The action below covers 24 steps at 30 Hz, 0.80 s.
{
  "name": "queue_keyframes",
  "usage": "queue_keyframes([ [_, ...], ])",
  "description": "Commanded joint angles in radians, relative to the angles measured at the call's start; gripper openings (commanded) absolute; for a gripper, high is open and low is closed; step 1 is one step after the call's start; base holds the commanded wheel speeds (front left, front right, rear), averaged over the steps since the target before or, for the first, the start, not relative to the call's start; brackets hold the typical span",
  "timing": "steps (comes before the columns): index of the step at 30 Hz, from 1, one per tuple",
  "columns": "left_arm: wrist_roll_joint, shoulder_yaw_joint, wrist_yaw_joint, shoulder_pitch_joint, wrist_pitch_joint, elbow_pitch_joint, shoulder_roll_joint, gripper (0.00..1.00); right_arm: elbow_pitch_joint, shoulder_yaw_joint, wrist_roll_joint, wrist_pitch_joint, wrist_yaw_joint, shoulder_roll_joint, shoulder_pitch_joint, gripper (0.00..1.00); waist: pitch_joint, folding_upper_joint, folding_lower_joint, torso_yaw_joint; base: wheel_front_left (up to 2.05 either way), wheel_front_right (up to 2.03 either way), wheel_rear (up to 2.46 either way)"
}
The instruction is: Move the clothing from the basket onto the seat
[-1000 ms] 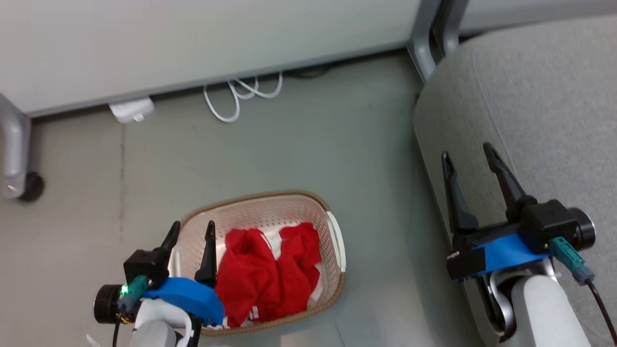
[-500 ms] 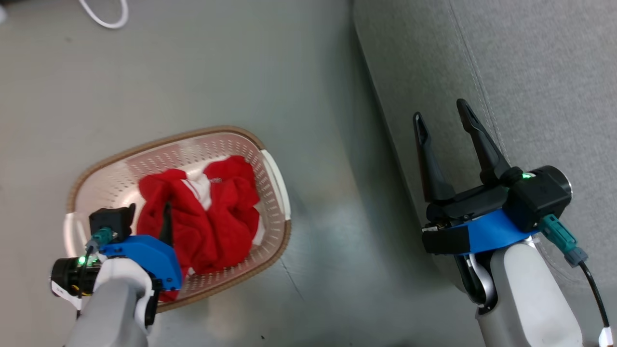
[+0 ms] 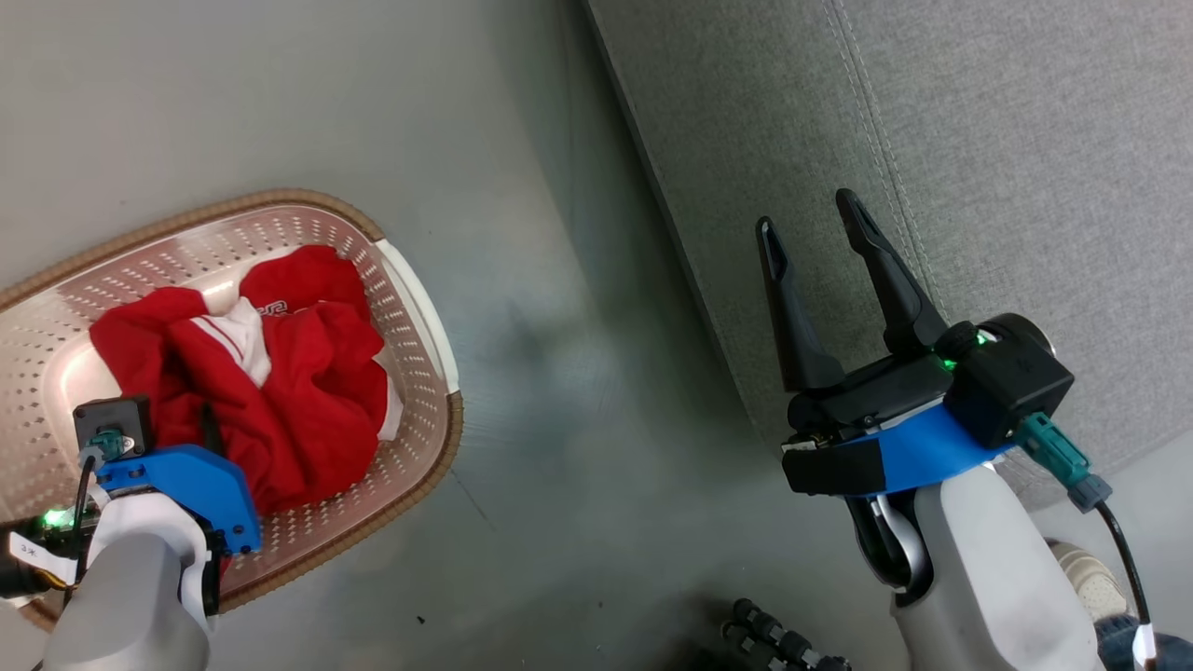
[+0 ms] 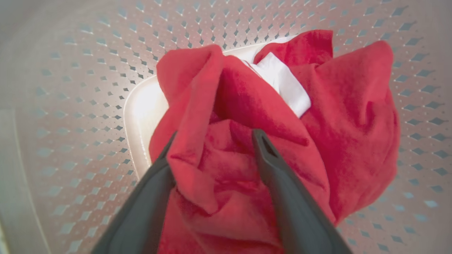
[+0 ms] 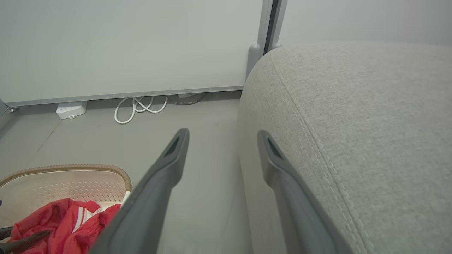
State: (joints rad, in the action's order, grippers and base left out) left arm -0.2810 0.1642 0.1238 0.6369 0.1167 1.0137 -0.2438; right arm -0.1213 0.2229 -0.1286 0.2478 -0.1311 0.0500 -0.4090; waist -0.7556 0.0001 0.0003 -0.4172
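All the clothing (image 3: pixel 280 391) lies in the basket (image 3: pixel 410 280), none yet on the seat (image 3: pixel 1025 140). The left gripper (image 4: pixel 216 134) is spread astride a red fold, not pinching; the right gripper (image 3: pixel 806 212) hangs spread and empty beside the seat.

Left tool (image 4: pixel 215 141): fingers spread wide, aimed steeply down; pale left forearm (image 3: pixel 121 596) directly behind it. Right tool (image 3: pixel 806 216): fingers spread wide, nothing between them, aimed forward; pale right forearm (image 3: pixel 988 578) behind it.

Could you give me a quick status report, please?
Left gripper open, around red clothing in basket. Right gripper open, empty, beside seat. No obstruction seen.
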Motion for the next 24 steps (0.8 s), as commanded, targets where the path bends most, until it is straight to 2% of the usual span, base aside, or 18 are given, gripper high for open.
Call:
queue_keyframes([
  [1,-0.007,-0.004,0.002,0.016,-0.002,0.012,-0.01,1.0,-0.005,0.005,-0.007,0.008,0.001,0.001,-0.024,1.0,-0.014,-0.0001,-0.0003,-0.011,0.0,0.0,0.0],
  [2,-0.007,-0.003,-0.001,0.021,-0.002,0.018,-0.012,0.61,-0.008,0.007,-0.011,0.009,0.001,0.001,-0.026,1.0,-0.017,-0.0001,-0.0003,-0.012,0.0,0.0,0.0],
  [3,-0.007,-0.002,-0.002,0.026,0.002,0.023,-0.014,0.06,-0.011,0.009,-0.015,0.01,0.001,0.001,-0.027,1.0,-0.019,-0.0001,-0.0003,-0.012,0.0,0.0,0.0],
  [4,-0.008,0.0,-0.005,0.029,0.005,0.028,-0.015,0.0,-0.013,0.009,-0.016,0.011,0.001,0.001,-0.029,1.0,-0.021,-0.0001,-0.0003,-0.012,0.0,0.0,0.0],
  [16,-0.014,0.026,-0.03,0.058,0.025,0.083,-0.003,0.0,-0.026,0.01,-0.008,0.017,0.001,0.001,-0.045,1.0,-0.025,-0.0001,-0.0003,0.003,0.0,0.0,0.0],
  [24,-0.023,0.046,-0.046,0.056,0.055,0.124,0.045,0.0,-0.052,-0.005,0.026,0.018,0.001,0.001,-0.041,1.0,0.028,-0.0001,-0.0003,0.042,0.0,0.0,0.0],
])
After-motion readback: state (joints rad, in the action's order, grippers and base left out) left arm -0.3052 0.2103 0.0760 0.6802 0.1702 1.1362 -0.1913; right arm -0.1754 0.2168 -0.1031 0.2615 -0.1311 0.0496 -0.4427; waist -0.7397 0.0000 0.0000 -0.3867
